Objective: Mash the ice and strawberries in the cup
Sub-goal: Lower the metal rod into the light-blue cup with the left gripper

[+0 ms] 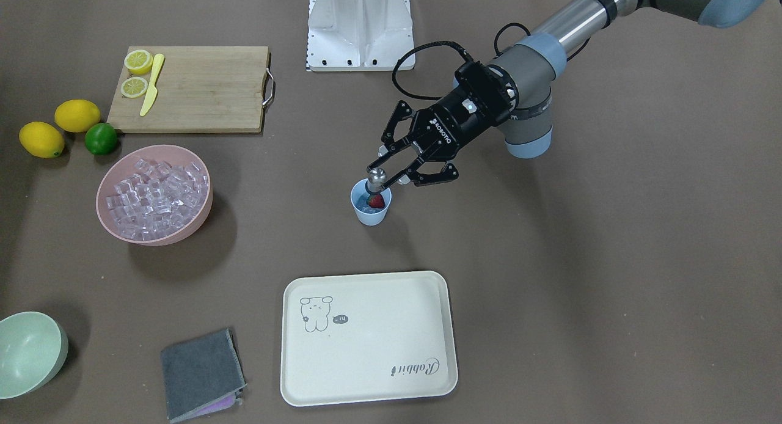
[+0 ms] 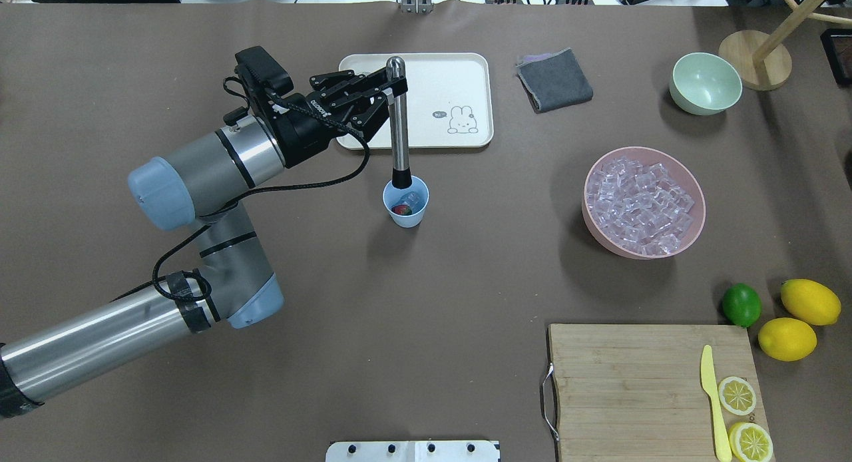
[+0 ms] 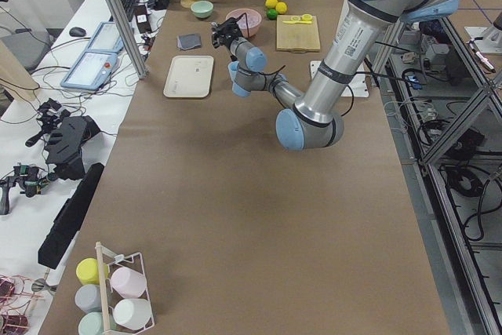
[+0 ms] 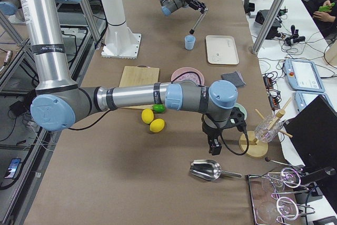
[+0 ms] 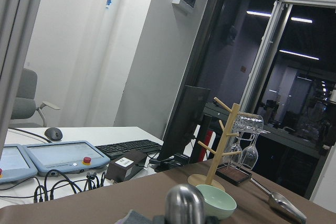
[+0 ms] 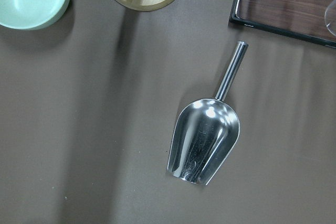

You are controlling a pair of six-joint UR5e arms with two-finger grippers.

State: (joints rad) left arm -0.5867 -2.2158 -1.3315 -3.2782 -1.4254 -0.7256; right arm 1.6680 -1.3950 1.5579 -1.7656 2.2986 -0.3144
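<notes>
While you scan the table [image 2: 200, 62], note the left gripper [image 2: 393, 86] over its middle, its fingers closed tight on the top of a metal muddler [image 2: 399, 126]. The right gripper [image 4: 213, 143] hangs near a metal scoop [image 6: 205, 140], and you cannot tell how wide it is. The muddler's dark lower end reaches the mouth of the cup [image 2: 407, 221], which stands near the tray [image 2: 479, 82]. Inside lie ice [image 2: 411, 199] and the strawberry [image 2: 401, 210].

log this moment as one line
left tool: shut on muddler | muddler: tip at cup mouth | cup: ice, strawberry inside | right tool: unclear, above scoop
</notes>
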